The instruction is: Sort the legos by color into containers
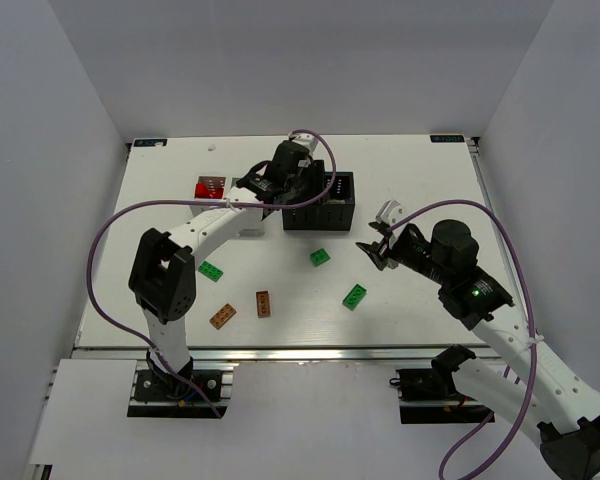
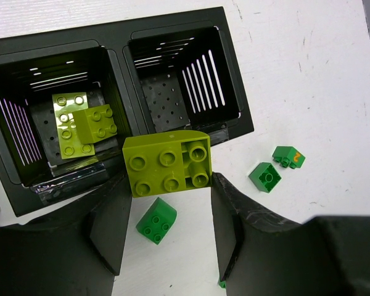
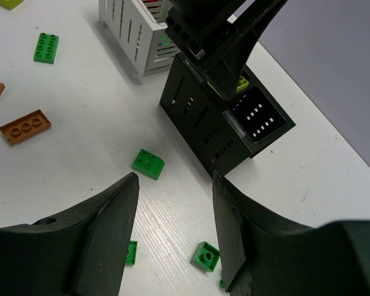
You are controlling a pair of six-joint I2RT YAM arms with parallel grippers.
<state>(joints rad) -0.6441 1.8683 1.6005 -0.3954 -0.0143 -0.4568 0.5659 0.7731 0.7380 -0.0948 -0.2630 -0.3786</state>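
Observation:
My left gripper is shut on a yellow-green brick by its fingertips, just above the near wall of the black container. In the left wrist view, that container's left compartment holds two yellow-green bricks; its right compartment shows no bricks. My right gripper is open and empty, above the table right of the black container. Green bricks and brown-orange bricks lie on the table.
The white container stands left of the black one with red bricks inside. Green bricks lie near the black container in the wrist views. The left arm reaches across the table's middle.

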